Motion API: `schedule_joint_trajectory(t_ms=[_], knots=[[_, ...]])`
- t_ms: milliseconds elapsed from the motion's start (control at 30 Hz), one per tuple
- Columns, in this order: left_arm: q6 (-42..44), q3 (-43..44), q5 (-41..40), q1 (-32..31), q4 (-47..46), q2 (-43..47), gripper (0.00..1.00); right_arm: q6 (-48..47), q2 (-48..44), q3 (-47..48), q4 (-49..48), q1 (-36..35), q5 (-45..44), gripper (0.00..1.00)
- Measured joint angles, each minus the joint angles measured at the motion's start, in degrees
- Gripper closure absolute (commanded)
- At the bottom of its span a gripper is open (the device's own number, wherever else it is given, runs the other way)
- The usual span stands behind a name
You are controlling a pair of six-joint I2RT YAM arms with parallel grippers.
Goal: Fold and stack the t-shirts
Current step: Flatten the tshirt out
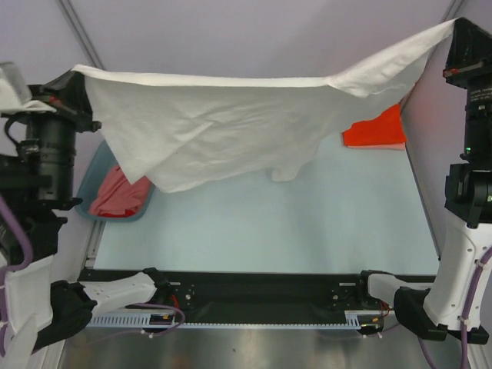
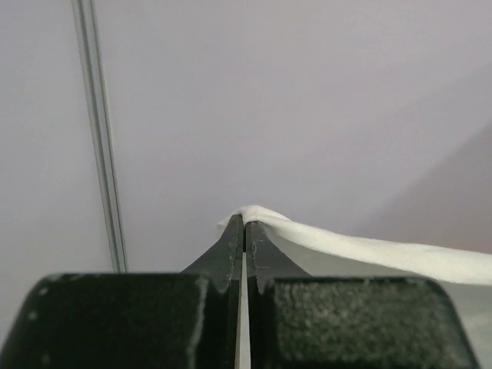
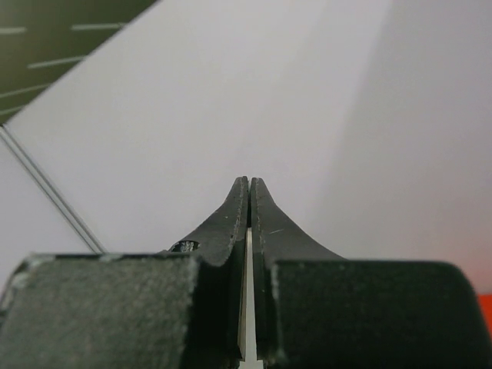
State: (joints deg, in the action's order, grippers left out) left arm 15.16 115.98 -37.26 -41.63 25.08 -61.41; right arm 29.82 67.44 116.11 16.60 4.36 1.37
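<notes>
A large white t-shirt [image 1: 223, 123] hangs spread across the upper half of the top view, lifted clear of the pale blue worktop [image 1: 269, 231] and stretched between both arms. The left tool [image 1: 77, 73], at the upper left of the frame, is pinched tight on one corner; in its wrist view the fingers [image 2: 231, 246] meet with a fold of white cloth squeezed at their tips. The right tool [image 1: 453, 24], at the upper right corner, has its jaws pressed together where the opposite corner of the shirt ends, though its own wrist view shows no cloth between the fingers. The shirt's lower edge sags toward the middle of the frame. Behind it at the right, an orange-red t-shirt [image 1: 377, 131] lies flat on the worktop. At the left, a pinkish-red t-shirt [image 1: 119, 196] is bunched in a blue-grey basin [image 1: 91, 177], partly hidden by the white cloth.
</notes>
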Motion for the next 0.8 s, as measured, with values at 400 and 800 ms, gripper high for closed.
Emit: schedule_joint_trajectory(t_ms=[400,800], knots=[[0.74,8.09,3.19,4.37,0.46,-10.34,1.00,1.03,10.91,11.43,-3.28,0.04,0.66,1.00],[-8.46,13.55,10.99,12.70,2.19,-12.57,1.00,-0.20,8.81,13.53,0.76,0.48,-1.75,1.00]])
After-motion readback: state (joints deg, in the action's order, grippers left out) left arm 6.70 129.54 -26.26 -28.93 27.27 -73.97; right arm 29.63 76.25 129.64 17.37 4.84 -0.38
